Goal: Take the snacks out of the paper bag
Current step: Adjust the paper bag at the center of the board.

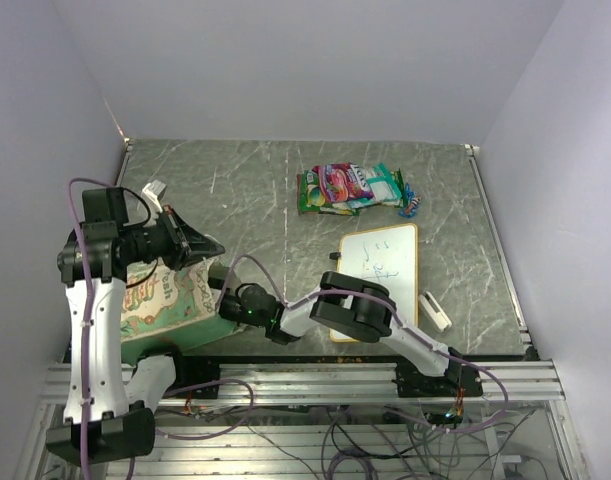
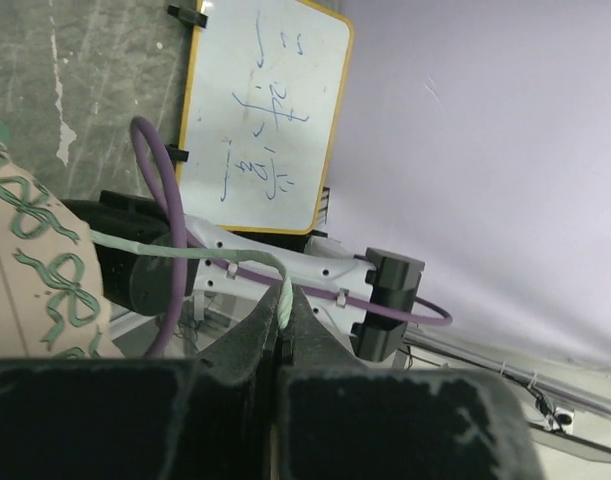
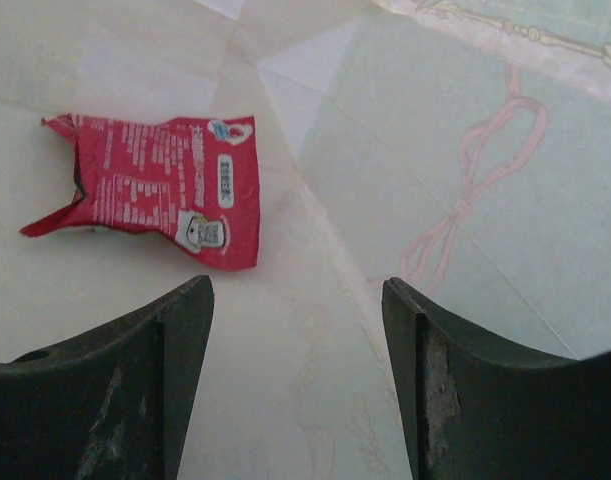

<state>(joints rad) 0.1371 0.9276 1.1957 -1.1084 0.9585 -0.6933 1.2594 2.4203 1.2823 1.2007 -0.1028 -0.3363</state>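
String handle is pinched by left claw. Right claw is spread inside paper bag. Red packet lies just ahead, possibly the last. Next: claw to be advanced and closed on it. Other snacks are piled farther up the table.

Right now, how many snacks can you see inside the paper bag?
1. A red snack packet lies on the cream inside of the paper bag, just ahead of the open right tool. Others may be hidden beyond this wrist view.
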